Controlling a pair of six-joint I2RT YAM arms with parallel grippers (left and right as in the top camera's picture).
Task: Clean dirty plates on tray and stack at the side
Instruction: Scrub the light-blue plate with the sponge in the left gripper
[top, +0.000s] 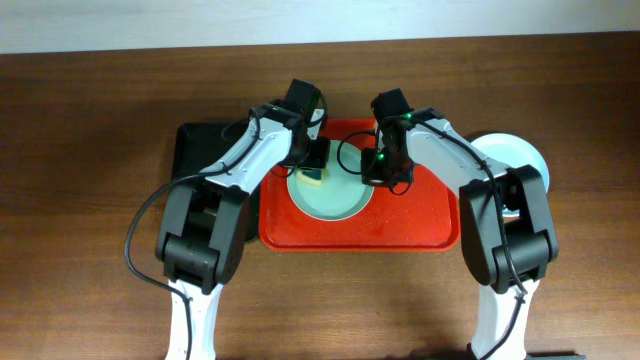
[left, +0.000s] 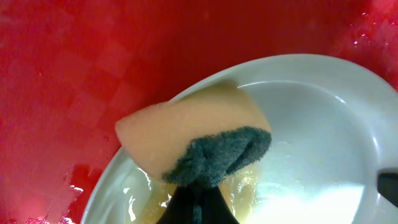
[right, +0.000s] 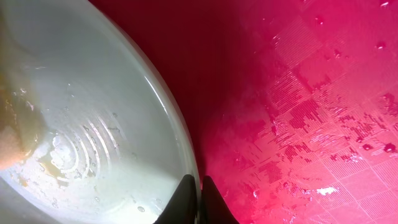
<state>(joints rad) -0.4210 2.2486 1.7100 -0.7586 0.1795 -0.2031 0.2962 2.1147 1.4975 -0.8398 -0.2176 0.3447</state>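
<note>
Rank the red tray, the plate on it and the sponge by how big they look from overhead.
Largest to smallest:
1. red tray
2. pale green plate
3. sponge
Each is partly hidden, yet the order is clear.

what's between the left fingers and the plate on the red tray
A sponge, yellow with a dark green scrubbing face. The left fingers pinch it, and it rests against the wet plate. The left wrist view shows this clearly.
</note>
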